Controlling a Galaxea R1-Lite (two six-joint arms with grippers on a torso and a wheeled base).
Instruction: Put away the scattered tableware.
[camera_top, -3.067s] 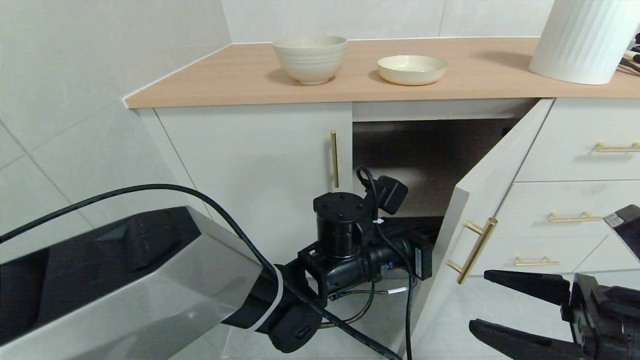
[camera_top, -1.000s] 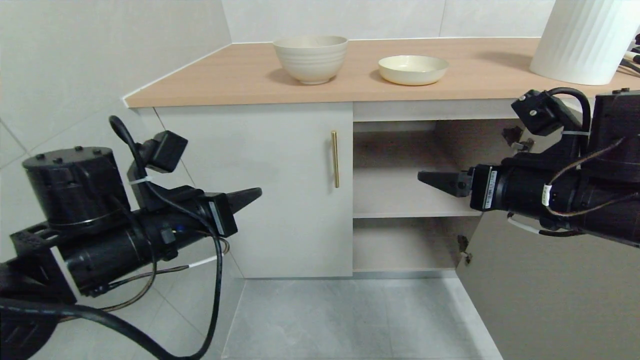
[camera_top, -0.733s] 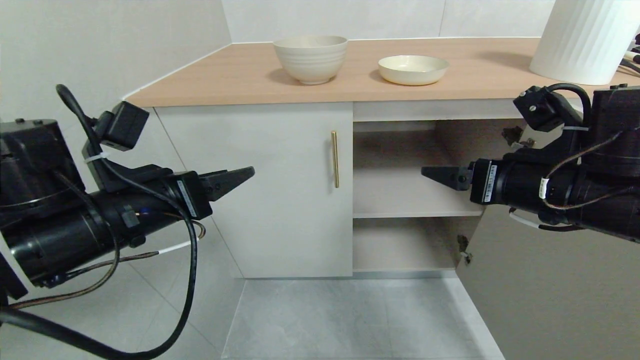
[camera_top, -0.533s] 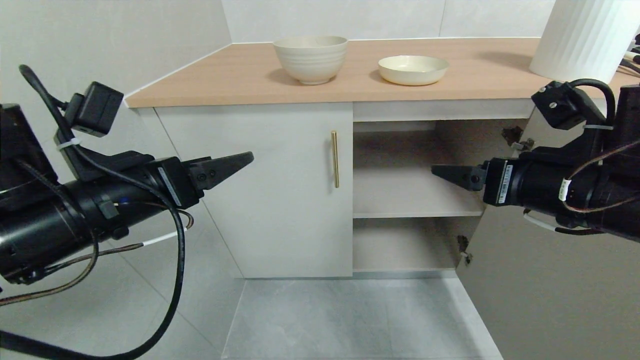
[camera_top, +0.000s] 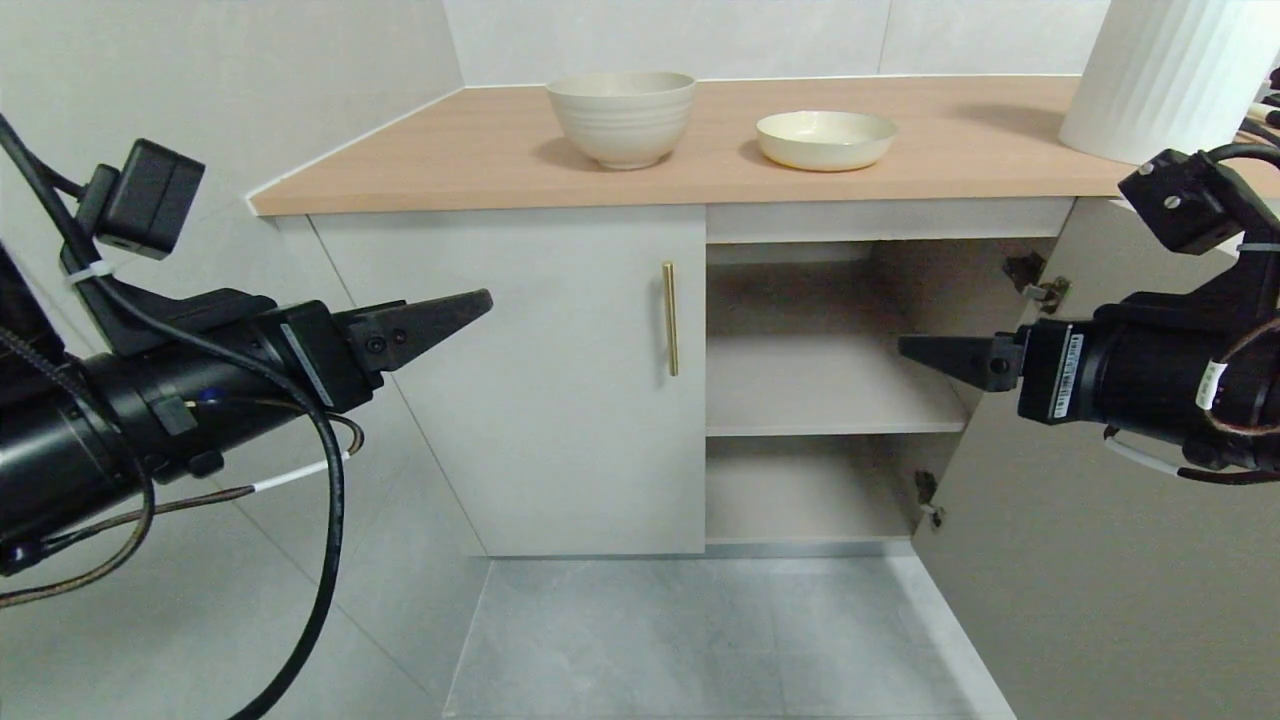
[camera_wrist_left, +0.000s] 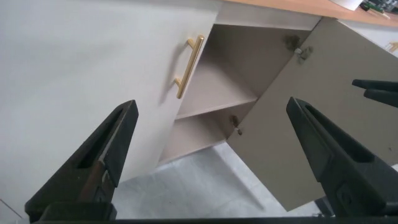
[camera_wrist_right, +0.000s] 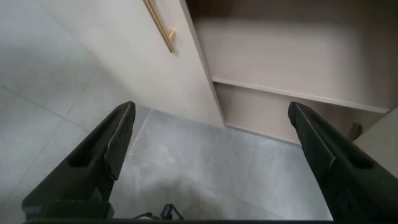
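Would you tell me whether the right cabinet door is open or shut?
Open: the door stands swung out wide, and both shelves inside show.

Head view is bright and even for me, with soft light from above and to the right. The pale ribbed ceramic bowl (camera_top: 621, 115) and shallow cream dish (camera_top: 825, 138) throw faint shadows leftward on the light wooden countertop (camera_top: 420, 170). The open white cupboard (camera_top: 800, 380) dims toward its upper back. The tall white ribbed cylinder (camera_top: 1160, 80) is nearly washed out. In the left wrist view, the left gripper (camera_wrist_left: 210, 104) has its fingers (camera_wrist_left: 99, 158) in near-black silhouette, soft-edged.
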